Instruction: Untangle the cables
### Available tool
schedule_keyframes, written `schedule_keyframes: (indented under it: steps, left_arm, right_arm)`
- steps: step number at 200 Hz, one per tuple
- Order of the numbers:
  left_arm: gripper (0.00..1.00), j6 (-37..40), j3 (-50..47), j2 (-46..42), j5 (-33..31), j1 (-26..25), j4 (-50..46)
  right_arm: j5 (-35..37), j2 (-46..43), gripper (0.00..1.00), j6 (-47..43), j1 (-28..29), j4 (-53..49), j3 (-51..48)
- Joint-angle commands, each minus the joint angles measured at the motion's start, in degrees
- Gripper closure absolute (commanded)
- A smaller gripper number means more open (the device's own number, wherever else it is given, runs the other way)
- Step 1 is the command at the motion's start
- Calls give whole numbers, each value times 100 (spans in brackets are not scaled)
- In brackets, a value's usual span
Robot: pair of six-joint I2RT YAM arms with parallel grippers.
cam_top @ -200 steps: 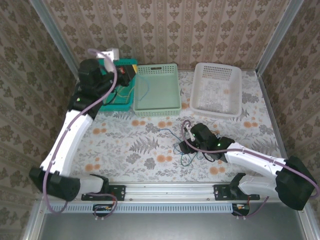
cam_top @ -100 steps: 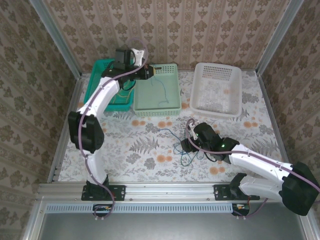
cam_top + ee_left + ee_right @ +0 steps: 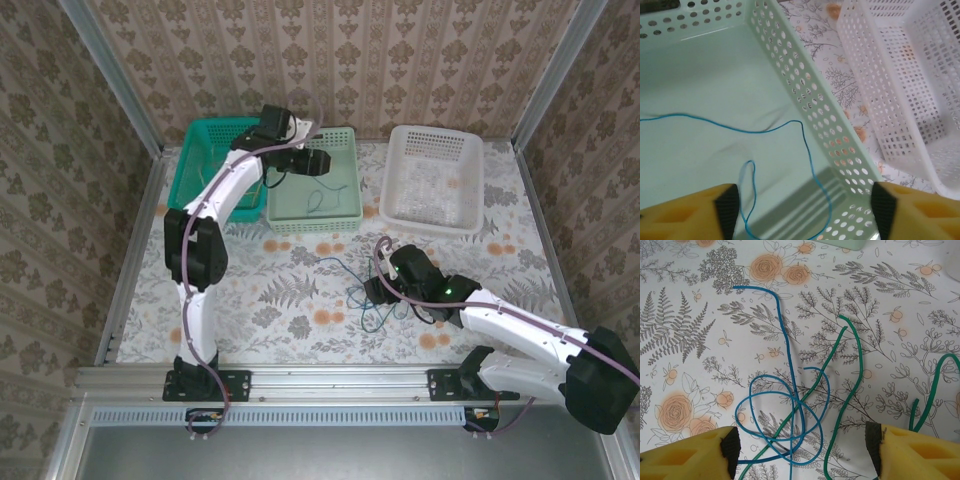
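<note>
- Mint basket [image 3: 805, 85]: one blue cable [image 3: 760, 132] inside, left fingers [image 3: 726, 207] apart above it.
- On the tabletop [image 3: 685, 300] in front of it: blue-green tangle [image 3: 796, 401], right fingers [image 3: 730, 447] apart over it.

Blue cable [image 3: 805, 145] loose in basket [image 3: 805, 100]; blue/green cables [image 3: 792, 407] tangled on table [image 3: 685, 385].
</note>
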Motion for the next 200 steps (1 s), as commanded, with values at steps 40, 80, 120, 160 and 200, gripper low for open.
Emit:
schedule_keyframes:
  steps: [40, 80, 120, 160, 200]
  left_arm:
    - [0, 31, -1864, -2110, -836, -470, 987]
    - [0, -107, -3619, -3448, -1010, -739, 1693]
    - [0, -440, -5256, -4614, -1125, -927, 2147]
    - [0, -810, -6414, -5517, -1407, -1232, 2505]
    - [0, -931, -6742, -5904, -1527, -1358, 2433]
  right_arm:
    - [-219, 193, 33, 342, -164, -602, 260]
    - [-848, 696, 39, 429, -54, -765, 491]
    - [-606, 802, 41, 466, 84, -1187, 520]
    - [-320, 1215, 41, 368, 89, -1282, 695]
    - [-197, 2123, 47, 263, 88, -1111, 1017]
